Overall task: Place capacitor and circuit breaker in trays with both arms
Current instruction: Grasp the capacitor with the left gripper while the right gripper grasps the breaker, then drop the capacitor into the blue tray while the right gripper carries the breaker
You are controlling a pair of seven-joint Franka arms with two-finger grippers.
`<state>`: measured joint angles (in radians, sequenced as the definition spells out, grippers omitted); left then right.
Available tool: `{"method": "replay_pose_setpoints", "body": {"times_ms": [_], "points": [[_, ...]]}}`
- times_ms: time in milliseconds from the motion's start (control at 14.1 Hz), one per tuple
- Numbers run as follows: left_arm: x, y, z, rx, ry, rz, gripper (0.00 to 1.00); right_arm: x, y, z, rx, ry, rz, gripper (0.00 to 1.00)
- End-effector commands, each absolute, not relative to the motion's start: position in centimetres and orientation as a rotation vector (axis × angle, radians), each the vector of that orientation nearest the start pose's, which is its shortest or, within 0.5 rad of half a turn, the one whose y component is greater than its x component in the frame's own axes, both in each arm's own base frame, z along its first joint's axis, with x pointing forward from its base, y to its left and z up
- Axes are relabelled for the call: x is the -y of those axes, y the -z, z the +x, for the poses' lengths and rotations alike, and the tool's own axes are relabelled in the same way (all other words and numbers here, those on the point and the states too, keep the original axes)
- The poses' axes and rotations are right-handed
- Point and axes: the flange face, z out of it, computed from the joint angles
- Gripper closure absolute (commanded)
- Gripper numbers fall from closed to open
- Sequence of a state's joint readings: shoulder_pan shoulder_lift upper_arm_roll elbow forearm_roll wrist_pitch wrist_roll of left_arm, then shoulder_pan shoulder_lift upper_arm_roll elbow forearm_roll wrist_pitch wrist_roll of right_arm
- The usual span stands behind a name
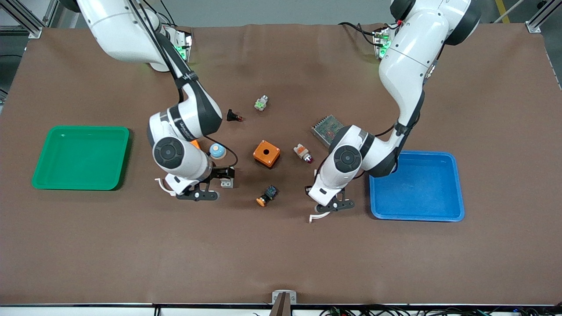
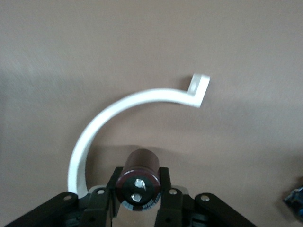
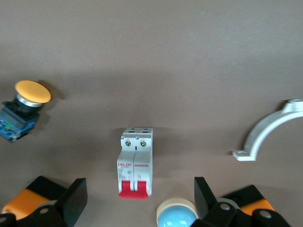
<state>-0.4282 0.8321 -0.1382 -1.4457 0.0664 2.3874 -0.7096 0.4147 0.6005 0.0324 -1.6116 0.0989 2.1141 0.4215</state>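
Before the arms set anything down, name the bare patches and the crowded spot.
Both trays, the green tray and the blue tray, hold nothing. The brown table is bare nearer the front camera than both grippers. It is crowded mid-table around the orange box, between the two arms.

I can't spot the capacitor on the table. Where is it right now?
The capacitor is clamped in the left tool, over bare table between the orange-capped button and the blue tray.
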Motion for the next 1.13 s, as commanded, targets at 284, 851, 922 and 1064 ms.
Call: {"method": "replay_pose_setpoints", "body": {"times_ms": [284, 851, 922, 1064], "points": [[26.7, -31.3, 66.9, 0.297, 0.108, -3.164, 1.0, -31.4, -22.8, 59.9, -0.045, -0.211, -3.078, 0.0], [8.3, -26.2, 65.0, 0.124, -0.088, -3.099, 0.99, -31.1, -21.5, 59.5, -0.047, -0.238, -3.086, 0.61], [6.8, -24.9, 64.3, 0.118, -0.076, -3.107, 0.99, -31.2, -21.6, 59.4, -0.044, -0.236, -3.086, 0.69], [4.2, -22.8, 62.9, 0.134, -0.037, -3.124, 0.99, -31.2, -21.7, 59.5, -0.044, -0.234, -3.085, 0.77]]}}
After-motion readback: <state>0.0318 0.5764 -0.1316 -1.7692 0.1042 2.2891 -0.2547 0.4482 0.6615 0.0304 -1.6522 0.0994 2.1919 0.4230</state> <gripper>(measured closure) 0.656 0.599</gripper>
